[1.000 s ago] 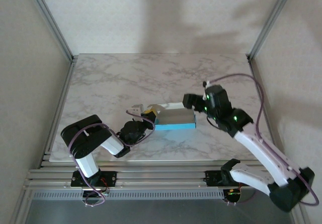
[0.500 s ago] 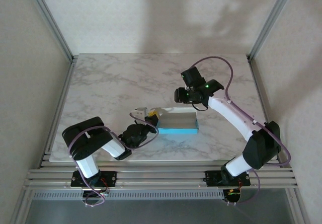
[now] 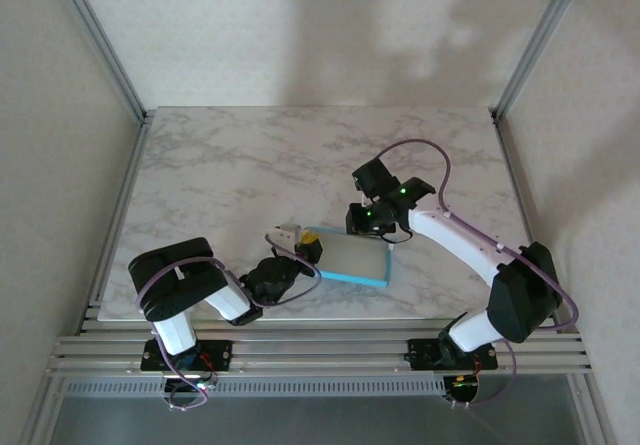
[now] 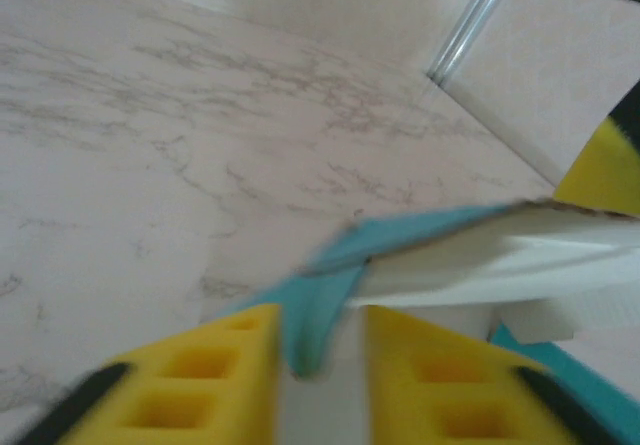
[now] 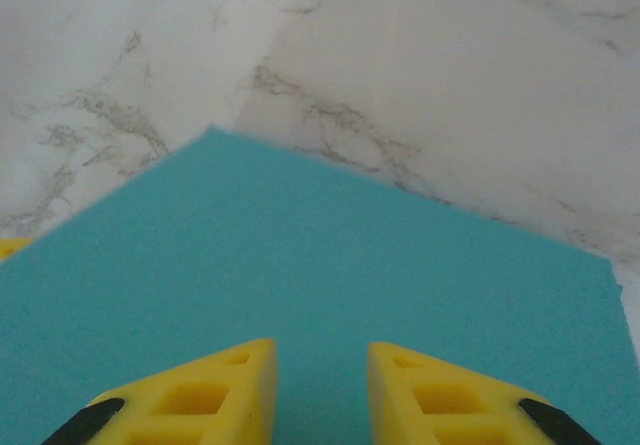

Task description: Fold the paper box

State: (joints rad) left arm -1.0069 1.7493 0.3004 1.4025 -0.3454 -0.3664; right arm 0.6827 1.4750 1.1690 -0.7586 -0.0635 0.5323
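The left arm lies folded low by its base, its forearm running right so that the left gripper meets the left end of the paper box. From the left wrist, its yellow fingers stand a little apart, with a turquoise flap loose in the gap, nearer the left finger. The right arm bends at the table's right side and reaches inward – the right gripper points down at the box's far edge. Its fingers are narrowly parted over the turquoise face, nothing seen between them; whether they touch it I cannot tell.

A purple cable loops above the right forearm. The marble table is bare behind the box.

The box sits near the table's front edge, between the grippers – pale grey-white on top, a turquoise band along its near side
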